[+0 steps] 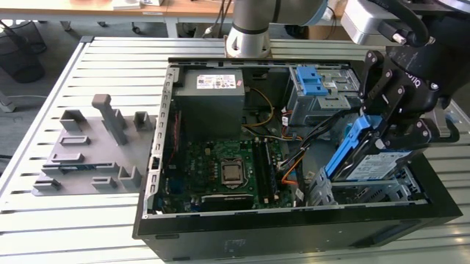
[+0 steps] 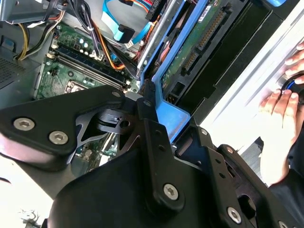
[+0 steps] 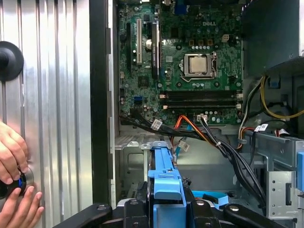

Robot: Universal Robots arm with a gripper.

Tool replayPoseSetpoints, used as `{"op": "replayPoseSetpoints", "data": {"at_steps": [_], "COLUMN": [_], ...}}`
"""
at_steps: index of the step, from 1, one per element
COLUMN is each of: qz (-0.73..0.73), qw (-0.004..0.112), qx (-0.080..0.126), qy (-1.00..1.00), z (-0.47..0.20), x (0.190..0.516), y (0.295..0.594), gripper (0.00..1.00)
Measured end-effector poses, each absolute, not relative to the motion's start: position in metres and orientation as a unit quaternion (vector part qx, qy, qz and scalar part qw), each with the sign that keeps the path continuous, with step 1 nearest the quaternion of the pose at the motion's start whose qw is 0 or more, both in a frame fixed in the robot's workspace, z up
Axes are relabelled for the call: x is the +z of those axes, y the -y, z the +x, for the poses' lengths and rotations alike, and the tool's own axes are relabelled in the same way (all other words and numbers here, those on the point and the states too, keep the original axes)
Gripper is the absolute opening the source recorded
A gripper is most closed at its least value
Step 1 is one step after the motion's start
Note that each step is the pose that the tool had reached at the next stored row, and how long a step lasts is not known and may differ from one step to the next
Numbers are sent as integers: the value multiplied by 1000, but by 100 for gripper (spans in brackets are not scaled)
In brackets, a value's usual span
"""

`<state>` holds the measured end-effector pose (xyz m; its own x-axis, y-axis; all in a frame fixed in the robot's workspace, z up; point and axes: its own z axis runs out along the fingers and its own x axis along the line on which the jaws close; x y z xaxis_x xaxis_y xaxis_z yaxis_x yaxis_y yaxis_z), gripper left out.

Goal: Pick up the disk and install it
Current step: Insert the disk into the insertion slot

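The gripper (image 1: 388, 135) clamps the disk (image 1: 373, 165) (blue-railed, tilted) just above the metal drive cage (image 1: 367, 193).

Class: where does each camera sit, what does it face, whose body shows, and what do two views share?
Exterior view: off-arm, above the computer case; arm, gripper shut on the disk.
First wrist view: wrist-mounted, facing the motherboard; person's hands.
Second wrist view: wrist-mounted, facing the disk; gripper, person's hand.
Shared: both wrist views show disk, motherboard, person's hand.
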<state>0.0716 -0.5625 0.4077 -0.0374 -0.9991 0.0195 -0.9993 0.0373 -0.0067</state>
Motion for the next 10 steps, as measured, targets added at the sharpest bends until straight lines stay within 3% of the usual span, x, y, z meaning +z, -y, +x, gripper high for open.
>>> {"op": "replayPoseSetpoints", "data": {"at_steps": [10], "qz": [694], "qw": [6], "qx": [10], "qy": [720], "z": [72], "x": [401], "y": [562], "gripper": [36]}}
